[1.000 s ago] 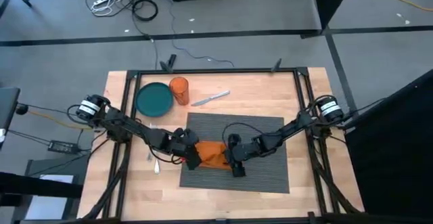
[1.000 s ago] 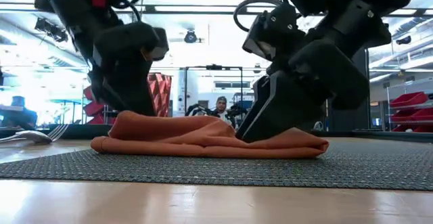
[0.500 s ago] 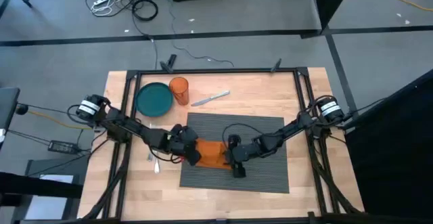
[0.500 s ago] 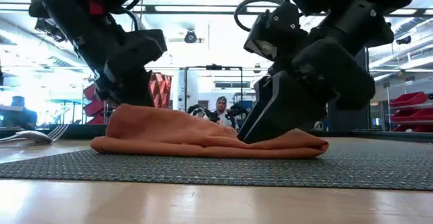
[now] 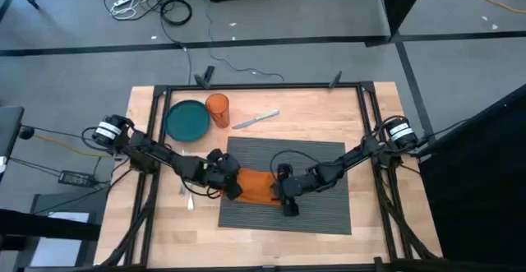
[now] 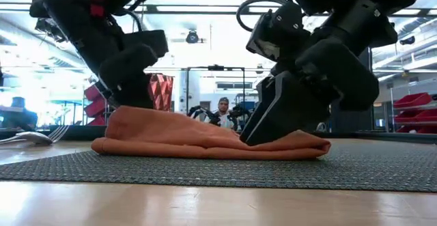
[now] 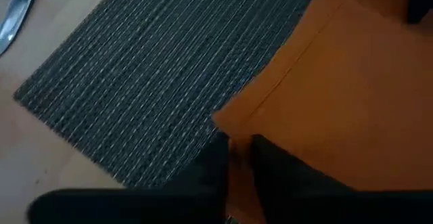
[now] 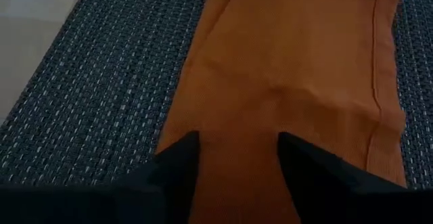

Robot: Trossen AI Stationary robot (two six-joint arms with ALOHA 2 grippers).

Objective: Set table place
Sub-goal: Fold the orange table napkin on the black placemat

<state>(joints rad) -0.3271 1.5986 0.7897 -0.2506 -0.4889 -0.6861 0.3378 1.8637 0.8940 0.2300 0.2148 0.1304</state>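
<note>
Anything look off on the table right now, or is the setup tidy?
The orange napkin lies rumpled and humped on the placemat, not flat, with the left gripper and right gripper at its two ends. The knife lies askew on the bare table. Nothing looks spilled or damaged.

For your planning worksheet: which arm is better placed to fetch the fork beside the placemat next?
Left. Its claw sits at the dark grey ribbed placemat's left edge, nearest the silver metal fork; the right claw is farther, mid-mat on the orange cloth napkin.
</note>
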